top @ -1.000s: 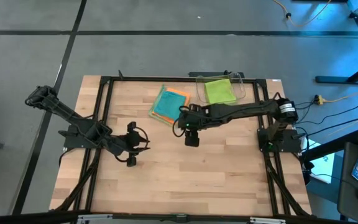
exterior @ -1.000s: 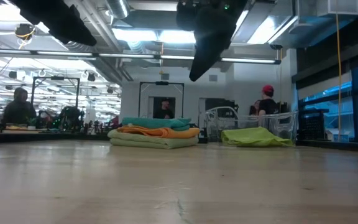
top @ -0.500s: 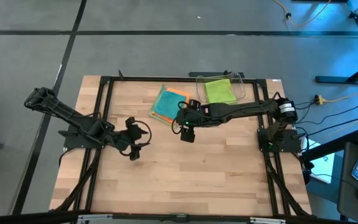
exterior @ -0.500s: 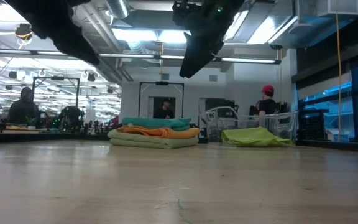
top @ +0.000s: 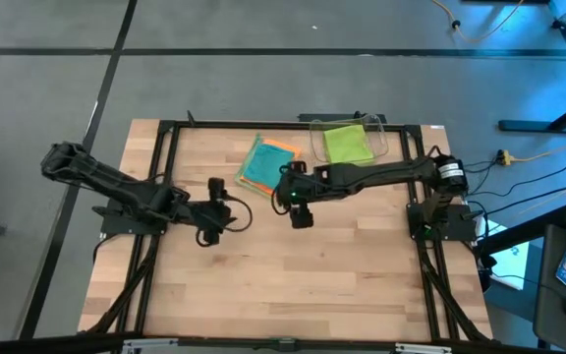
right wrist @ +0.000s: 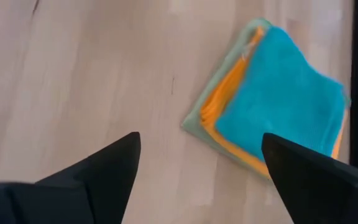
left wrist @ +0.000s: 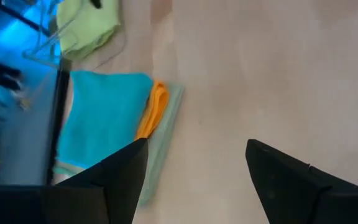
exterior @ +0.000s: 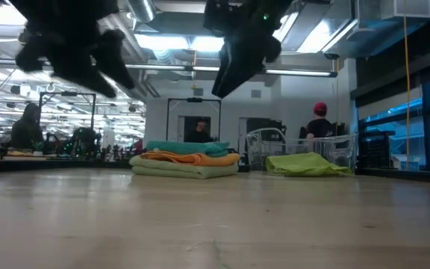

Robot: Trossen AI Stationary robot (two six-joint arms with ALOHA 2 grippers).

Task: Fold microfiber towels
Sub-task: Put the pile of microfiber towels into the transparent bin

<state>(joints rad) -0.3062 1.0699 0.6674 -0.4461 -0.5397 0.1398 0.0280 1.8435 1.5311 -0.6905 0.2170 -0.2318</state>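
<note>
Since a second ago my left gripper (top: pixel 204 218) has slid toward the table's middle and the right gripper (top: pixel 301 209) has edged back; both now hang spread wide, grasping nothing. Three towels — teal towel (top: pixel 260 166) on orange towel (top: pixel 284 149) on pale sage towel (right wrist: pixel 192 117) — sit stacked at the far side. The lime green towel (top: pixel 346 144) lies loose in the clear bin (top: pixel 382 129). It looks light, limp and grippy, so I'd pinch a corner.
</note>
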